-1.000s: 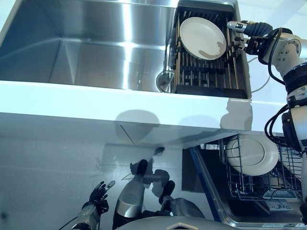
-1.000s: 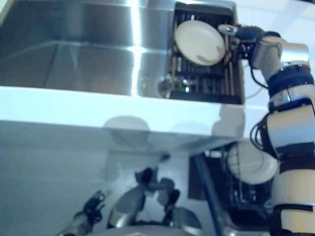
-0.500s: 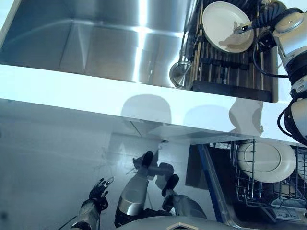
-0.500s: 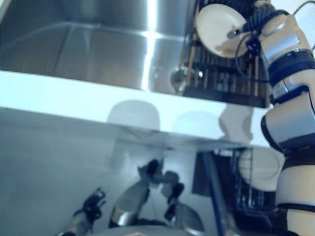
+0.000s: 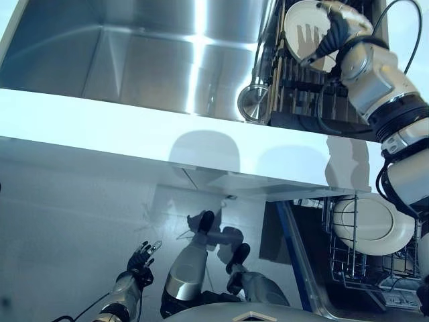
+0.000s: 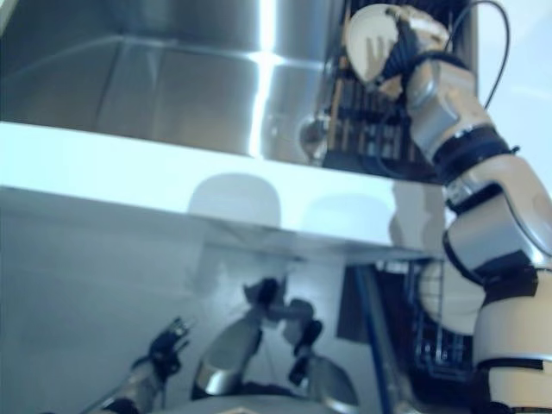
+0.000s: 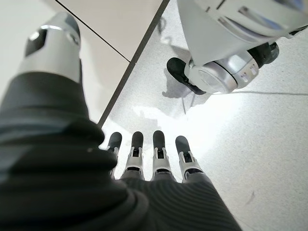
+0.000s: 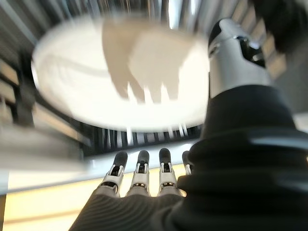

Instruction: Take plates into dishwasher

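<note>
A cream plate (image 5: pixel 300 27) stands tilted in the black dish rack (image 5: pixel 301 94) at the sink's right end. My right hand (image 5: pixel 332 30) hovers just before the plate's face, open with straight fingers (image 8: pixel 141 180), and throws its shadow on the plate (image 8: pixel 120 82). I cannot tell whether it touches. Down at the lower right, a white plate (image 5: pixel 372 225) stands in the dishwasher's wire rack (image 5: pixel 342 268). My left hand (image 5: pixel 139 258) hangs low over the floor, open with straight fingers (image 7: pixel 159 154) and nothing in it.
The steel sink (image 5: pixel 134 60) fills the upper left, with a round metal strainer (image 5: pixel 253 105) beside the dish rack. The white counter edge (image 5: pixel 134 127) runs across between the sink and the pulled-out dishwasher rack below.
My right hand has swung from the plate's right rim to over its face. The scene shifted right and up in my view a second ago and has since held. The left hand stays low.
</note>
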Robot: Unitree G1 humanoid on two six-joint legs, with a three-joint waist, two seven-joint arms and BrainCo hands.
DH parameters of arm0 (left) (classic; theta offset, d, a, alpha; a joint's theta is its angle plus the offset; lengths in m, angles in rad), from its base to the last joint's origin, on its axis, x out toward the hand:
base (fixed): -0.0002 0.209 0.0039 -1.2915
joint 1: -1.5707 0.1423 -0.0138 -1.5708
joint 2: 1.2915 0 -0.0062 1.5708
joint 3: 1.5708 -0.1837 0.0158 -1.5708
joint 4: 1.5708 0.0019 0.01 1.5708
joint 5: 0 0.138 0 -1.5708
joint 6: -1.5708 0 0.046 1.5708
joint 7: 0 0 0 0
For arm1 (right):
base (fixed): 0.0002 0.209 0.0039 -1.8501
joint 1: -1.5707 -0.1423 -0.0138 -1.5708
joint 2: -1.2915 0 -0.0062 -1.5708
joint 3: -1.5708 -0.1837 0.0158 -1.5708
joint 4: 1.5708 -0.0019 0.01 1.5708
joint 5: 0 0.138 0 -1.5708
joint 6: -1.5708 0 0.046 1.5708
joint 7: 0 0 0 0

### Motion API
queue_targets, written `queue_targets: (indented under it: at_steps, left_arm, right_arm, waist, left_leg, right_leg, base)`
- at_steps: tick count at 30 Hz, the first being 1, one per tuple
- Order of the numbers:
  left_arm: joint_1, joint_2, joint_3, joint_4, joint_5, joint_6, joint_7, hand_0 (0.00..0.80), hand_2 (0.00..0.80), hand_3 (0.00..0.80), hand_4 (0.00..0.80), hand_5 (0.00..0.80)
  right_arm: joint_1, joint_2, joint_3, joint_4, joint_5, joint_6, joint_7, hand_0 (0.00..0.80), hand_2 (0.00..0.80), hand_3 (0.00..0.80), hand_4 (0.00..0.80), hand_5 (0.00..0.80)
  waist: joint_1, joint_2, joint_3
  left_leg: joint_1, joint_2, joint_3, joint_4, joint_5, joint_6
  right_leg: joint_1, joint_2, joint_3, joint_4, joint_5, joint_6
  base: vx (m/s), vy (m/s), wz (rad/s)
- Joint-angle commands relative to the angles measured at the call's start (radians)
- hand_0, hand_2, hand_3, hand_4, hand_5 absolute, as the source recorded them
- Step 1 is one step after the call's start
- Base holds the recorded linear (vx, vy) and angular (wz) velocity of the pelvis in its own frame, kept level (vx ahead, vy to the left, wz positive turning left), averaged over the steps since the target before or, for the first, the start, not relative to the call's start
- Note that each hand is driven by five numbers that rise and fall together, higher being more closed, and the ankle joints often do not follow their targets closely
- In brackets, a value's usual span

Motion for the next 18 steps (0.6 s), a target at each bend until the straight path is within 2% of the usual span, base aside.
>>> queue_targets:
  at_steps: [1, 4, 10, 18]
  left_arm:
    - [-0.005, 0.024, -0.029, 0.003, 0.021, -0.024, -0.005, 0.000, 0.000, 0.000, 0.000, 0.000]
    - [-0.003, 0.024, -0.021, -0.002, 0.030, -0.024, -0.005, 0.000, 0.000, 0.000, 0.000, 0.000]
    - [-0.002, 0.016, -0.018, 0.002, 0.041, -0.029, 0.002, 0.000, 0.000, 0.000, 0.000, 0.000]
    - [-0.004, 0.008, -0.023, -0.003, 0.029, -0.034, 0.003, 0.000, 0.000, 0.000, 0.000, 0.000]
  right_arm:
    - [-0.032, -0.019, 0.007, -0.037, -0.009, -0.017, -0.003, 0.000, 0.000, 0.000, 0.000, 0.000]
    - [-0.011, -0.016, -0.013, -0.036, 0.035, -0.026, 0.024, 0.000, 0.000, 0.000, 0.000, 0.000]
    - [0.049, -0.001, -0.057, -0.044, 0.019, -0.038, 0.049, 0.000, 0.000, 0.000, 0.000, 0.000]
    - [0.040, 0.007, -0.059, -0.019, -0.018, -0.023, 0.025, 0.000, 0.000, 0.000, 0.000, 0.000]
  waist:
    - [0.016, -0.033, 0.011]
    - [0.015, -0.035, 0.007]
    - [0.007, -0.034, -0.005]
    - [0.005, -0.017, 0.006]
  left_leg:
    - [0.046, 0.046, 0.038, -0.004, -0.062, -0.038]
    - [0.048, 0.045, 0.041, -0.004, -0.062, -0.038]
    - [0.060, 0.045, 0.048, -0.004, -0.066, -0.036]
    - [0.049, 0.043, 0.052, -0.004, -0.064, -0.035]
  right_leg:
    - [-0.065, -0.166, 0.003, 0.047, 0.124, 0.117]
    - [-0.065, -0.167, 0.003, 0.048, 0.124, 0.116]
    - [-0.061, -0.171, 0.007, 0.055, 0.123, 0.116]
    - [-0.072, -0.169, 0.013, 0.050, 0.125, 0.113]
  base:
    - [0.000, 0.000, 0.00]
    - [0.000, 0.000, 0.00]
    - [0.006, 0.001, 0.00]
    - [-0.005, 0.002, 0.00]
